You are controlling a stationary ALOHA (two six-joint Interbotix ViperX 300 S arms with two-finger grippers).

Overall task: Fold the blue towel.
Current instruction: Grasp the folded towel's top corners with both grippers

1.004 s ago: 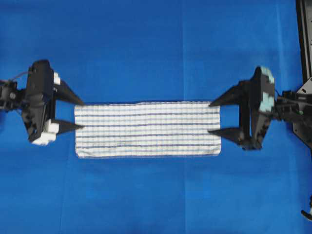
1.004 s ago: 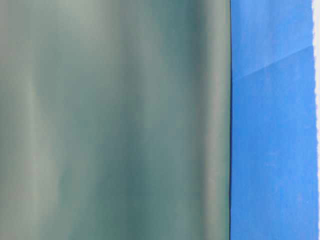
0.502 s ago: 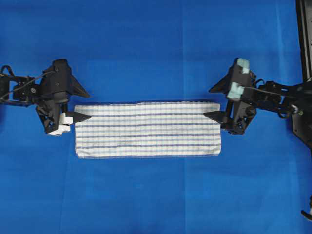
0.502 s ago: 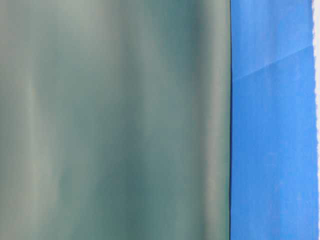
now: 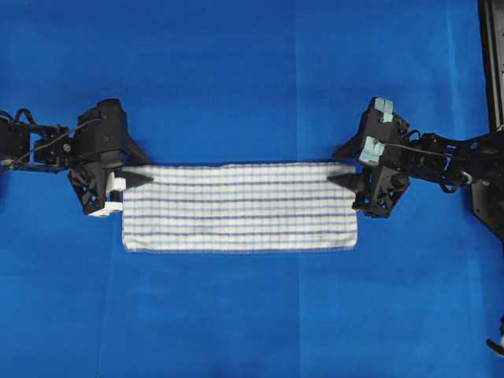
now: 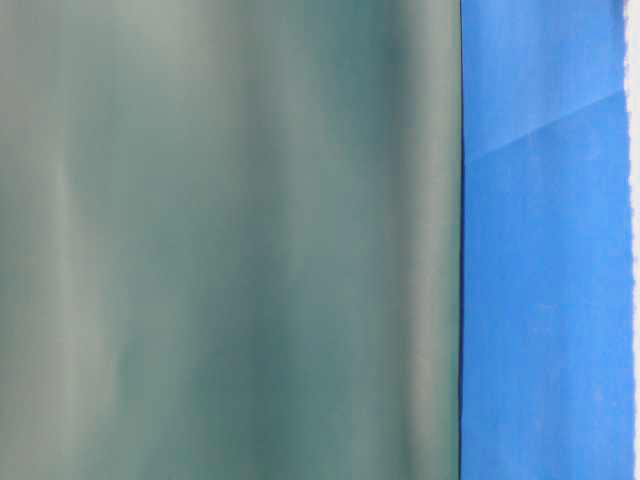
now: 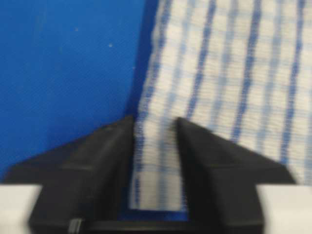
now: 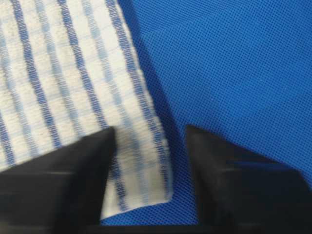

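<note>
Blue-and-white striped towel [image 5: 239,208] seen as coarse woven cloth, ribbed and matt, hems stitched, table covering [image 5: 236,79] shown as matt blue fabric with a fine mesh grain and faint creases, left gripper [image 7: 153,168] fingers [image 7: 92,170] rendered in smooth, dull black plastic, right gripper [image 8: 148,183] likewise

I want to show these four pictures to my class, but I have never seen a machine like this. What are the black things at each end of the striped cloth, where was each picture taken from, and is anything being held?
They are two robot arms, each ending in a two-fingered gripper. One picture looks straight down: the left gripper and right gripper sit at the far corners of the blue-and-white striped towel, which lies flat on a blue table covering. Two pictures come from small cameras on the arms' wrists. In the left one, the fingers have a strip of towel edge between them. In the right one, a towel corner lies between fingers that stand further apart. Whether either grips firmly is unclear. The fourth, at table level, shows a blurred grey-green surface and a strip of the blue covering.
</note>
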